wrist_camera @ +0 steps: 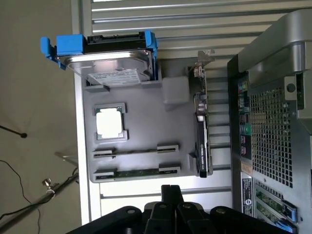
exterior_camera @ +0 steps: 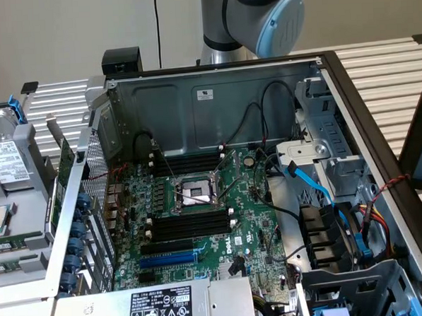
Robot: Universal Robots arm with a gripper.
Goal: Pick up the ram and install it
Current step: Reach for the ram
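Note:
The ram (wrist_camera: 136,172) is a thin green stick lying in a holder at the edge of the grey parts tray (wrist_camera: 146,122). My gripper (wrist_camera: 170,191) hangs above the tray, its black fingers pressed together with nothing between them, its tip just off the tray edge nearest the ram. In the exterior view the open computer case shows the green motherboard (exterior_camera: 235,220) with long black memory slots (exterior_camera: 190,226) below the processor socket (exterior_camera: 196,194) and more slots (exterior_camera: 190,162) above it. The arm's blue-capped joint (exterior_camera: 278,20) stands behind the case.
On the tray sit a hard drive in a blue caddy (wrist_camera: 107,53), a processor chip (wrist_camera: 109,122) and an upright expansion card (wrist_camera: 202,141). The case's perforated rear wall (wrist_camera: 268,126) stands next to the tray. Black cables (exterior_camera: 266,134) and a blue cable (exterior_camera: 319,188) cross the case's interior.

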